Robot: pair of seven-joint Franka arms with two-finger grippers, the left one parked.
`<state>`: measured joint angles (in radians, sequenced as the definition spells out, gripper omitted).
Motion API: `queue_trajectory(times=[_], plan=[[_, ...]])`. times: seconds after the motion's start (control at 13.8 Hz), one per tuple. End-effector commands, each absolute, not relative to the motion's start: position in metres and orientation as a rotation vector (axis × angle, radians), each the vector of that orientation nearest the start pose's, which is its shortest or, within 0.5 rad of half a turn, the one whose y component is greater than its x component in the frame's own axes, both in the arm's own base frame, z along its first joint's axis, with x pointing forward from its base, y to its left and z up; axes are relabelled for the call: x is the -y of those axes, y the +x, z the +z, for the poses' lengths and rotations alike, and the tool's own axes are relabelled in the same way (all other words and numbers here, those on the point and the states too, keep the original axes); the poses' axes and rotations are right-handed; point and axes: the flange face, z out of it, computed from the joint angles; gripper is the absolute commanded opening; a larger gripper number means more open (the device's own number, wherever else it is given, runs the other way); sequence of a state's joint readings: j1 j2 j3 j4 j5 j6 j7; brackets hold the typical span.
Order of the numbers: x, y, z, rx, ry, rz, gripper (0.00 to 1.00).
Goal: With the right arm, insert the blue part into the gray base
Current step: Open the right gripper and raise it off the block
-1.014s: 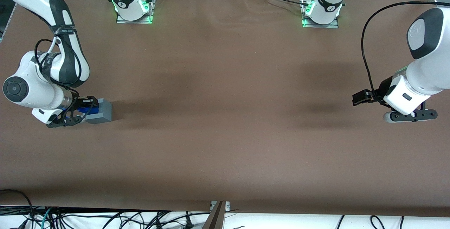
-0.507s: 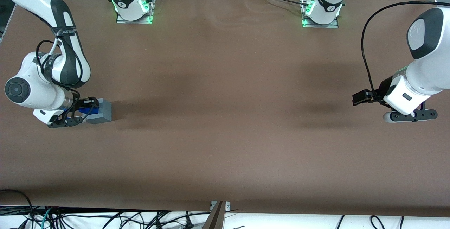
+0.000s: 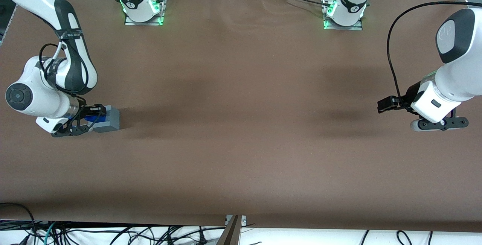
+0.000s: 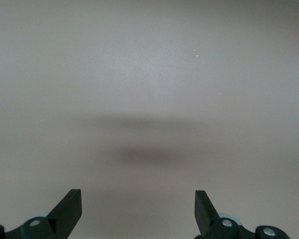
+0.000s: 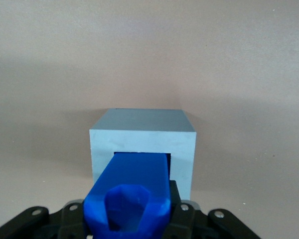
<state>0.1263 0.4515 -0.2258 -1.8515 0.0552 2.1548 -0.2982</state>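
Barely anything had shifted since earlier; on my brown worktop [image 3: 241, 124] the gripper [image 3: 84, 120] pointed down above the gray base [image 3: 107, 120], fingers [image 5: 184, 211] clamped on the blue part [image 5: 132, 196], its tip in the base's opening.

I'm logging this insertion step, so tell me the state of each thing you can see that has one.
Small bright-blue plastic part: held in the gripper, its leading end entered in the base's recess.
Light-gray plastic cube base: resting on the table, recess facing the gripper, partly filled.
Right arm's black two-finger gripper: shut on the blue part, above the base.
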Motion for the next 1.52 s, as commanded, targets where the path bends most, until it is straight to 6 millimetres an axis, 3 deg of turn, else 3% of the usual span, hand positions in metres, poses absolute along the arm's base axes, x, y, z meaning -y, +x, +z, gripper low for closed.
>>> queue_trajectory(times=[0.0, 0.29, 0.43, 0.8, 0.87, 1.09, 1.45], plan=[[0.052, 0.624, 0.283, 0.274, -3.128, 0.186, 0.99], [0.050, 0.625, 0.290, 0.279, -3.126, 0.176, 0.99], [0.048, 0.626, 0.308, 0.283, -3.125, 0.135, 0.99], [0.026, 0.625, 0.387, 0.285, -3.106, 0.033, 0.99], [0.013, 0.622, 0.406, 0.268, -3.095, 0.048, 0.99], [-0.012, 0.603, 0.465, 0.238, -3.081, 0.003, 0.99], [-0.022, 0.575, 0.560, 0.233, -3.070, 0.065, 0.99]])
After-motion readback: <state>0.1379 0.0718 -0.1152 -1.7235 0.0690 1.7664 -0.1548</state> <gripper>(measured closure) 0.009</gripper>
